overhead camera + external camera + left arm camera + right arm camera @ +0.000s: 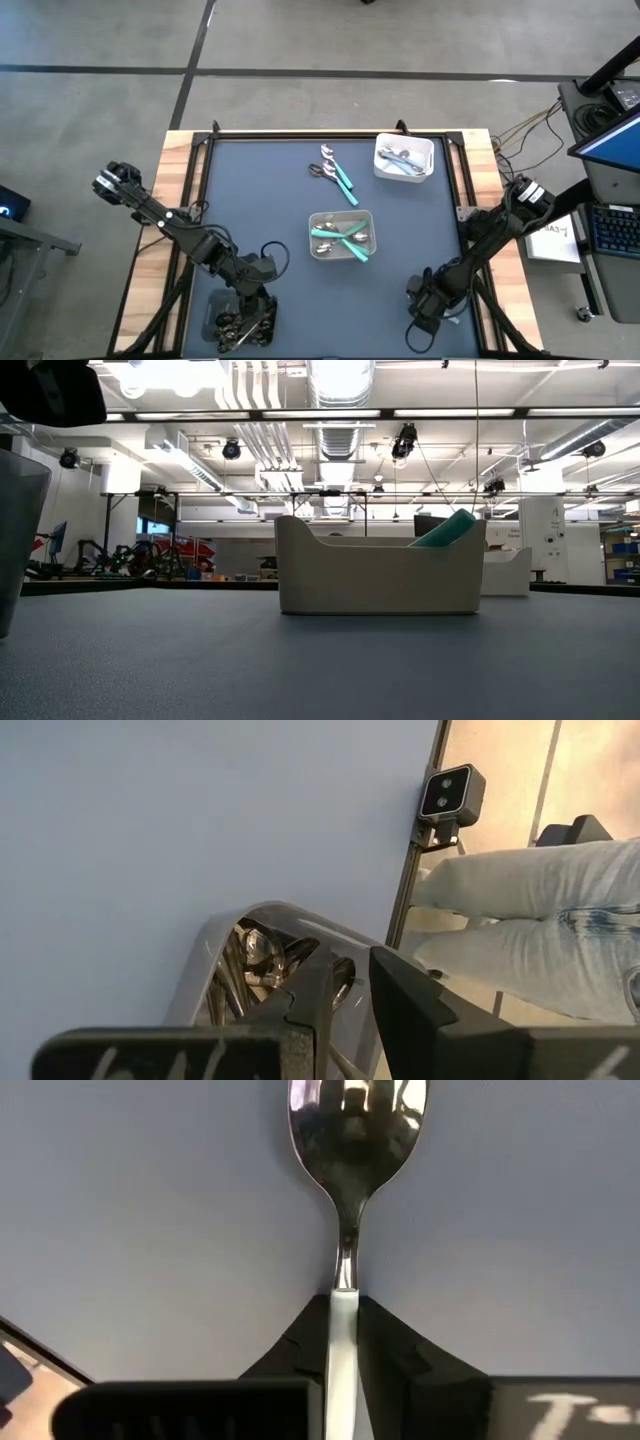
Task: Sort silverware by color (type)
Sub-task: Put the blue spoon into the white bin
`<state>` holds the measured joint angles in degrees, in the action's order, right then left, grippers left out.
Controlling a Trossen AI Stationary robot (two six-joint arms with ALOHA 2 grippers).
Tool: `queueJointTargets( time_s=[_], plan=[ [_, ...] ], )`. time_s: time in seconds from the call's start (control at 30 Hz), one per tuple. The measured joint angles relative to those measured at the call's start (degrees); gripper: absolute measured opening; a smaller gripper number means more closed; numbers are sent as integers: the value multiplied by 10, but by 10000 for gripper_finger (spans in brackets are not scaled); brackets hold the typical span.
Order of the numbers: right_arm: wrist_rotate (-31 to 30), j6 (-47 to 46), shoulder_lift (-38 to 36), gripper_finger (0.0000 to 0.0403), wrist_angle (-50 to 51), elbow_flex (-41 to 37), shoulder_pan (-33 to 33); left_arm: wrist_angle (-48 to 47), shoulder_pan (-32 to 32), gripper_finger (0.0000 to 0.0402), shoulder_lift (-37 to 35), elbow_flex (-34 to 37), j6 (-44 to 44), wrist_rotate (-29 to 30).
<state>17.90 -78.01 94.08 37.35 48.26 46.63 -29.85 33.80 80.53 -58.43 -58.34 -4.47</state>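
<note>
Two arms here, and both grippers sit low at the near edge of the table (250,190), so the overhead shot hides a lot of what they're doing.

Starting on the left: the left gripper (243,318) hangs right over a dark tray (212,318) at the near-left corner. From above the arm covers most of that tray, so its contents are just a dark jumble. The left wrist camera does better: shiny metal pieces are piled inside, but I can't tell forks from spoons. Its fingers (310,990) stand a little apart, right above the pile, and I can't make out anything between them. A person's legs in pale jeans show past the table edge.

Middle of the table: a grey tray (342,235) holding teal-handled pieces, and behind it a couple of loose teal-handled spoons (335,170) lying on the mat. At the far right is a white tray (404,158) with some pale cutlery, too small to sort out.

Right side: the right gripper (425,310) is down near the near-right corner, the arm folded back toward the table's right edge. Its wrist camera shows it clamped on the pale handle of a spoon (345,1230), with the shiny bowl sticking out ahead.
</note>
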Motion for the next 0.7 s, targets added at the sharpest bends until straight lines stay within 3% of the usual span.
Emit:
queueJointTargets(
  time_s=[0.13, 0.37, 0.7],
  plan=[
    [-5, 16, -47, 23, 8, -1, -1, 0, 0, 53, 0, 0, -7, 0],
    [-142, 69, -157, 21, 50, -3, -48, 2, -3, 53, 0, 0, -9, 48],
    [-326, 279, -300, 20, 141, -3, -240, 10, -15, 53, 0, 0, -16, 155]
  ],
)
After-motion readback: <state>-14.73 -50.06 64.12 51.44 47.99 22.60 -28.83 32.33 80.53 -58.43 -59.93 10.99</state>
